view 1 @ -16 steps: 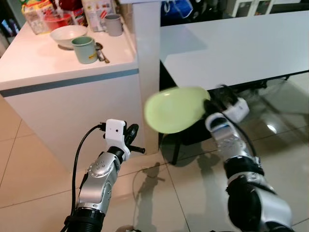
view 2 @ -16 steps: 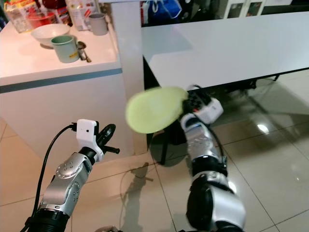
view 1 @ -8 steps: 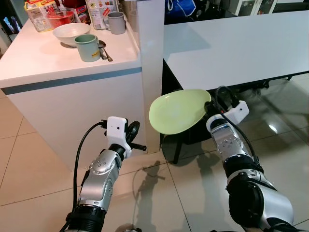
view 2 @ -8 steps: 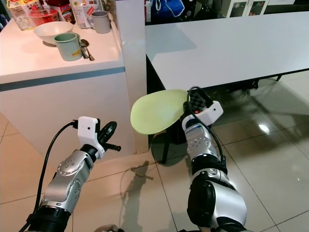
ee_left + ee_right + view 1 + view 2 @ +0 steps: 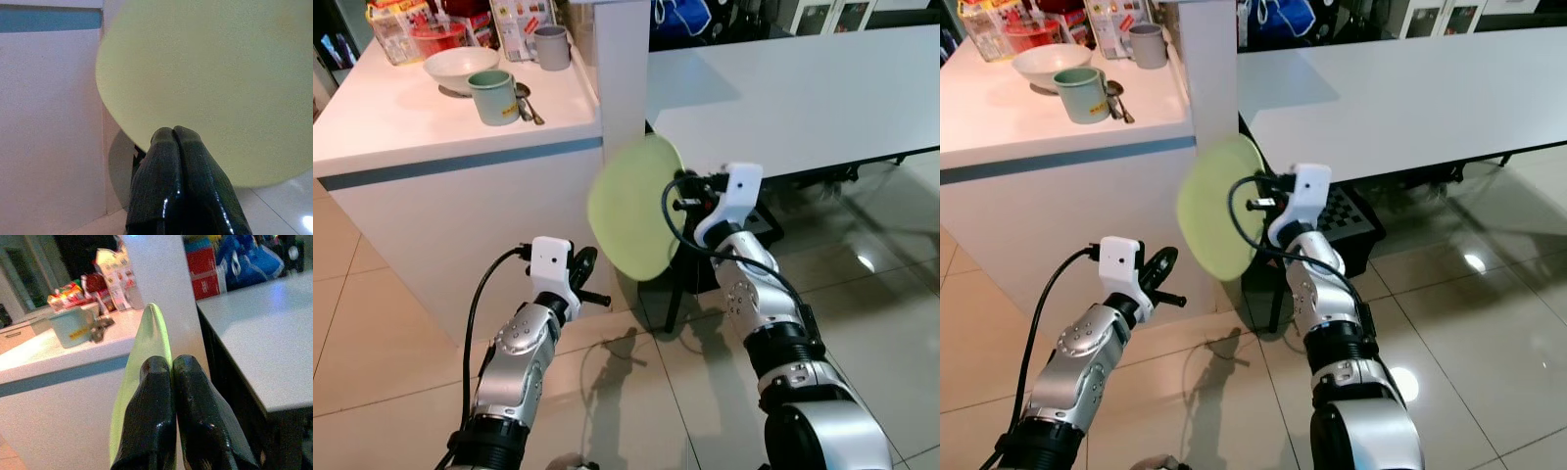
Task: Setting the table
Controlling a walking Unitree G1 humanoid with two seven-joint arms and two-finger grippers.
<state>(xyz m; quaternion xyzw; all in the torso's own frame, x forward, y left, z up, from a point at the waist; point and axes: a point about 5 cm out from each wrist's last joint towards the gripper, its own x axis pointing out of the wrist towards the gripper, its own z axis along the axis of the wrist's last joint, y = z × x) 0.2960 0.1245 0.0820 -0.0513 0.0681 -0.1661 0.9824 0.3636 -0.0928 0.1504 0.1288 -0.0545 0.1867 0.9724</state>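
Observation:
A light green plate (image 5: 631, 211) stands almost on edge in the air, just in front of the white pillar (image 5: 622, 69) between the counter and the long white table (image 5: 803, 88). My right gripper (image 5: 680, 201) is shut on the plate's rim; in the right wrist view its fingers (image 5: 156, 382) pinch the thin edge of the plate (image 5: 151, 328). My left gripper (image 5: 595, 294) hangs lower, in front of the counter's white side, shut with nothing in it. In the left wrist view the plate's upper face hangs beyond the gripper (image 5: 173, 131).
The white counter (image 5: 411, 117) at the left carries a green mug (image 5: 495, 98), a spoon (image 5: 524, 103), a white bowl (image 5: 460, 67), a grey mug (image 5: 551, 47) and food packets. A dark crate sits under the table. Tiled floor lies below.
My right wrist has turned, so the plate went from nearly flat to standing on edge, and it moved left and up toward the pillar. The left arm has stayed still.

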